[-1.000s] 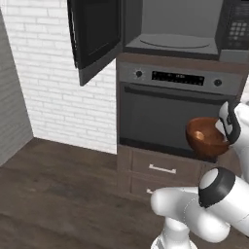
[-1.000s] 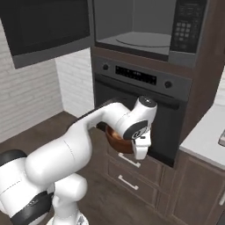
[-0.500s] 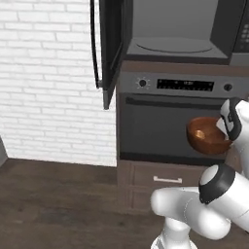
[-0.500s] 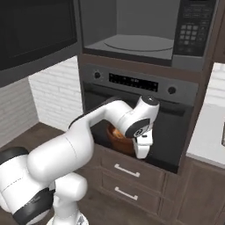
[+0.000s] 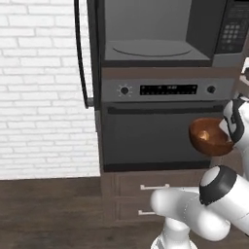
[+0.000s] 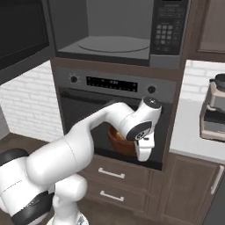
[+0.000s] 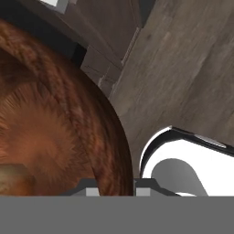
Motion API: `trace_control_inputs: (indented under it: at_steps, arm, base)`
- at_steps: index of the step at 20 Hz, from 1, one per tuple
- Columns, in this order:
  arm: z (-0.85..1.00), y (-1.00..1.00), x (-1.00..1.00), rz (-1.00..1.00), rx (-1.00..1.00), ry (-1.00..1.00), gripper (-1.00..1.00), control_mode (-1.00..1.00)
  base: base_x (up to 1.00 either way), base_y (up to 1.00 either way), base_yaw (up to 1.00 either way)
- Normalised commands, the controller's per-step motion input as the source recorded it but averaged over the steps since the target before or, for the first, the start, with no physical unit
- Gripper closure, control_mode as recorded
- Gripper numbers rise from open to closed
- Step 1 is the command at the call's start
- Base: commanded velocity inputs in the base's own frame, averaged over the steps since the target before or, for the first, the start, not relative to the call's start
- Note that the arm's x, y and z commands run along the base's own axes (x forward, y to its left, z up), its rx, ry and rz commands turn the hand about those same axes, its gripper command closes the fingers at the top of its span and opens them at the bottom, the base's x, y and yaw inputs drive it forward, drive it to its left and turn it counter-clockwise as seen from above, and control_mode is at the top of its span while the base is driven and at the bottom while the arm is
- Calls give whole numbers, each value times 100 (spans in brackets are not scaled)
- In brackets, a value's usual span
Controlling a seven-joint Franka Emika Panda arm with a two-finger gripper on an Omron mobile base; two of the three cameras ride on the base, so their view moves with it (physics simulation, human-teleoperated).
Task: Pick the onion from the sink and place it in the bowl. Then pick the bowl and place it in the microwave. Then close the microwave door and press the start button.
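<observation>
While my pincer [image 7: 116, 185] stays pressed onto the rim of the bowl [image 5: 210, 137], I hold that bowl in the air in front of the oven [image 5: 155, 136], just below its control strip. From the left base view the bowl sits at 3 o'clock, its hollow turned toward the camera, with a pale tan spot inside it (the onion [image 5: 204, 136], as far as I can tell). From the right base view my wrist covers most of the bowl, and its brown wall peeks out at the 8 o'clock side of the wrist. Above the oven, toward 12 o'clock, the microwave [image 6: 115, 30] stands open with its grey interior and round plate bare. Its door [image 5: 85, 53] is swung out at 10 o'clock in the left base view. A coffee maker [image 6: 214, 107] sits on the counter [image 6: 193, 140] at 3 o'clock in the right base view.
</observation>
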Motion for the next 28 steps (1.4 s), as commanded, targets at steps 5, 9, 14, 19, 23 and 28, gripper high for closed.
trace_control_inputs:
  at_steps: [5,9,14,19,23,28]
  arm:
    - [0,0,0,0,0,0,100,100]
    - [0,0,0,0,0,0,100,100]
    - [0,0,0,0,0,0,100,100]
    - [0,0,0,0,0,0,100,100]
    - [0,0,0,0,0,0,100,100]
    - [0,0,0,0,0,0,100,100]
  base:
    - [53,30,-14]
    - [17,4,-9]
    - [26,16,-7]
    - [38,36,-5]
    - [32,25,-3]
    - [21,9,-1]
